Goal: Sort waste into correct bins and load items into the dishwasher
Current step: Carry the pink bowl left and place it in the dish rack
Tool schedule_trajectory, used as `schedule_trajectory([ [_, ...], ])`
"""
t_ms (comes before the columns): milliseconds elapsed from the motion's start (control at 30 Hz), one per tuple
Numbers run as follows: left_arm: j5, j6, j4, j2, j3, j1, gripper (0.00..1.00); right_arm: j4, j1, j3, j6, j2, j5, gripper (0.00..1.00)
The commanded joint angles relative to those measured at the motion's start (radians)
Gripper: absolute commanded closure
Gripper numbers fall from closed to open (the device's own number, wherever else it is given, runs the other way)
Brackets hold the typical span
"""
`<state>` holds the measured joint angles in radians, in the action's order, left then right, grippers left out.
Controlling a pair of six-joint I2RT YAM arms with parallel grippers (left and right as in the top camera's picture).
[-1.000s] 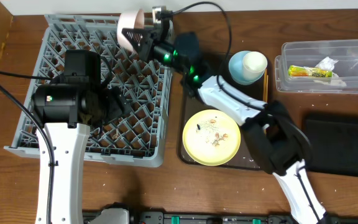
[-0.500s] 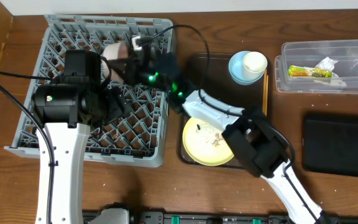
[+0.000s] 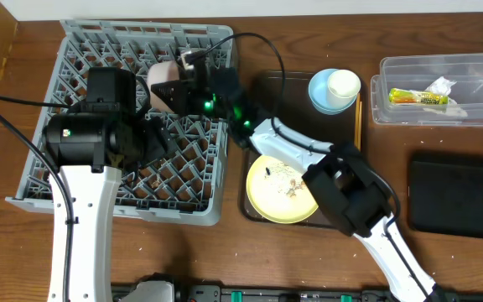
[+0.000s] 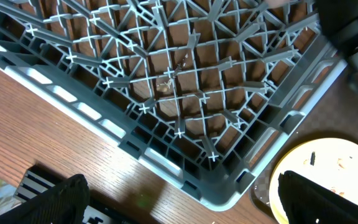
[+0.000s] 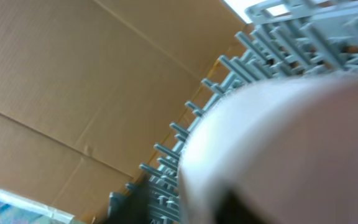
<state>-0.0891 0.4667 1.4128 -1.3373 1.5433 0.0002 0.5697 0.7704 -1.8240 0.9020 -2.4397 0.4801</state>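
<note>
White and tipped on its side, the bowl [image 3: 163, 80] sits at the tip of the right gripper [image 3: 183, 84], which pinches its rim. In the right wrist view the bowl fills the lower right of the picture as a pale blur, so the fingers cannot be made out there. Directly beneath this gripper lies the grey dish rack [image 3: 82, 50]. The bowl hangs among the pegs of its far rows, though whether it touches them cannot be told. Near the right gripper, toward the rack's front edge, the left gripper [image 4: 182, 180] hovers over the pegs with its fingers [image 4: 61, 199] spread wide and nothing between them. In front and to the right of the right gripper, partly under its arm, a yellow plate [image 3: 275, 201] scattered with pale crumbs [image 3: 290, 183] rests on a dark brown tray [image 3: 288, 92]. Farther from the gripper on that tray, a small white cup [image 3: 343, 84] stands in a light blue bowl [image 3: 318, 92], with chopsticks [image 3: 358, 117] just beside it. Well apart from both grippers, a clear tub [image 3: 476, 67] holds a green-and-yellow wrapper [image 3: 418, 97] and a tissue [image 3: 443, 85], and a black bin [image 3: 459, 197] lies on the desk [image 3: 191, 252].
</note>
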Motion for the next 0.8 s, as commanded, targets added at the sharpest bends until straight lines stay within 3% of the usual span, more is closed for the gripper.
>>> schedule_trajectory([
  [0,-0.013,-0.013,0.003,-0.002,0.000,0.005,0.02,0.002,-0.051,-0.008,-0.004,-0.003,0.008,0.08],
  [200,-0.013,-0.013,0.003,-0.002,0.000,0.005,0.02,-0.058,-0.140,-0.060,-0.012,0.036,0.060,0.09],
  [300,-0.013,-0.013,0.003,-0.002,0.000,0.005,0.02,-0.332,-0.208,-0.110,-0.132,0.139,0.007,0.08],
  [400,-0.013,-0.013,0.004,-0.002,-0.001,0.005,0.02,-0.561,-0.254,-0.134,-0.247,0.238,-0.111,0.01],
  [667,-0.013,-0.013,0.003,-0.002,0.000,0.005,0.02,-1.083,-0.391,-0.138,-0.373,0.486,-0.266,0.01],
  [767,-0.013,-0.013,0.003,-0.002,0.000,0.005,0.02,-1.292,-0.424,-0.138,-0.513,0.512,-0.282,0.01],
])
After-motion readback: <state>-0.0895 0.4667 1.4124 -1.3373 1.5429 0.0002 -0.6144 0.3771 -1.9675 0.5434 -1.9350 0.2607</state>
